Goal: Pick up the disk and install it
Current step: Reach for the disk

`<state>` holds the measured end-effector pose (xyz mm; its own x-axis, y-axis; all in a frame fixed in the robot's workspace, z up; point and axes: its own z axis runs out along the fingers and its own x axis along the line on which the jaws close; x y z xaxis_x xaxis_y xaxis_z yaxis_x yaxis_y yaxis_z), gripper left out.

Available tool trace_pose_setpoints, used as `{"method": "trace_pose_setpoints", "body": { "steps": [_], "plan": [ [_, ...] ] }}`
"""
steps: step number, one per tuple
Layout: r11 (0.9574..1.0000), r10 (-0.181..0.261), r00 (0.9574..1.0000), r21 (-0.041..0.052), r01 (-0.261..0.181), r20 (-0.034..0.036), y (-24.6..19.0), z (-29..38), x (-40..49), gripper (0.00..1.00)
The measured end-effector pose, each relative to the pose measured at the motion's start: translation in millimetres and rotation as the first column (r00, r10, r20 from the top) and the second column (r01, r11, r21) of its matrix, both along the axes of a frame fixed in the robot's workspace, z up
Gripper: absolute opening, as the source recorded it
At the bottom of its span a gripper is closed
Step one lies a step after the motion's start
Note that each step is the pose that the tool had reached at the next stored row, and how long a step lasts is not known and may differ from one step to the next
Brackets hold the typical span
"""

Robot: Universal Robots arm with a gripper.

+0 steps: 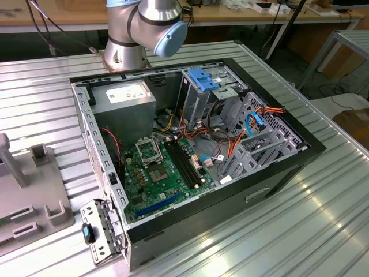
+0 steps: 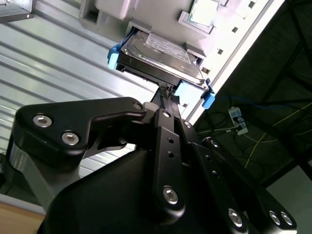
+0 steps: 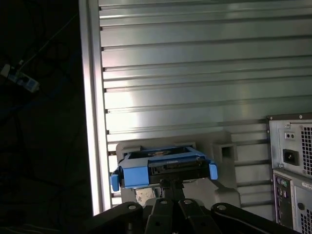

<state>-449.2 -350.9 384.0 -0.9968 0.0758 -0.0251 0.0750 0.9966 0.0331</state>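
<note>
The open computer case (image 1: 196, 150) on the ribbed metal table (image 1: 323, 231) is looked down upon obliquely in the exterior view, from a raised point at moderate range, with the arm's base (image 1: 124, 55) seen at the far side. Both wrist views are taken from close behind the gripper (image 2: 165, 95), along its length, towards the disk (image 2: 161, 53) just ahead. The disk, its grey holder (image 3: 224, 151) and the table are shared by both; the table is also shared with the exterior view.

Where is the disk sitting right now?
In both wrist views, the disk lies on a grey holder on the ribbed metal table, just ahead of the claw.
</note>
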Motion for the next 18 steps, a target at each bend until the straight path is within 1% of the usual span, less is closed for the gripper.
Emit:
{"method": "trace_pose_setpoints", "body": {
  "steps": [2, 3, 4, 6, 8, 11, 12, 13, 14, 17, 18],
  "plan": [
    [1.0000, 0.000, 1.0000, -0.0036, 0.000, 0.0001, 2.4, -0.9, -5.3, 0.11],
    [1.0000, 0.000, 1.0000, -0.0051, 0.000, 0.0002, 2.8, -1.4, -7.3, 0.11],
    [1.0000, 0.000, 1.0000, -0.0073, 0.000, -0.0002, 2.9, -2.2, -11.6, 0.11],
    [1.0000, 0.000, 1.0000, -0.0077, 0.000, -0.0003, 2.8, -2.8, -15.5, 0.11],
    [1.0000, 0.000, 1.0000, -0.0077, 0.000, -0.0003, 2.4, -3.3, -21.6, 0.11],
    [1.0000, 0.000, 1.0000, -0.0078, 0.000, -0.0003, 2.4, -3.3, -21.9, 0.11],
    [1.0000, 0.000, 1.0000, -0.0077, 0.000, -0.0028, 2.4, -3.4, -22.0, 0.11],
    [1.0000, 0.000, 1.0000, -0.0079, 0.000, -0.0082, 2.4, -3.4, -22.0, 0.11],
    [1.0000, 0.000, 0.9998, -0.0078, 0.000, -0.0181, 2.4, -3.5, -22.0, 0.11],
    [1.0000, 0.000, 0.9998, -0.0078, 0.000, -0.0184, 2.4, -3.4, -21.9, 0.11],
    [0.9999, 0.007, 0.9998, -0.0078, -0.008, -0.0186, 2.2, -3.6, -21.9, 0.11]
  ]
}}
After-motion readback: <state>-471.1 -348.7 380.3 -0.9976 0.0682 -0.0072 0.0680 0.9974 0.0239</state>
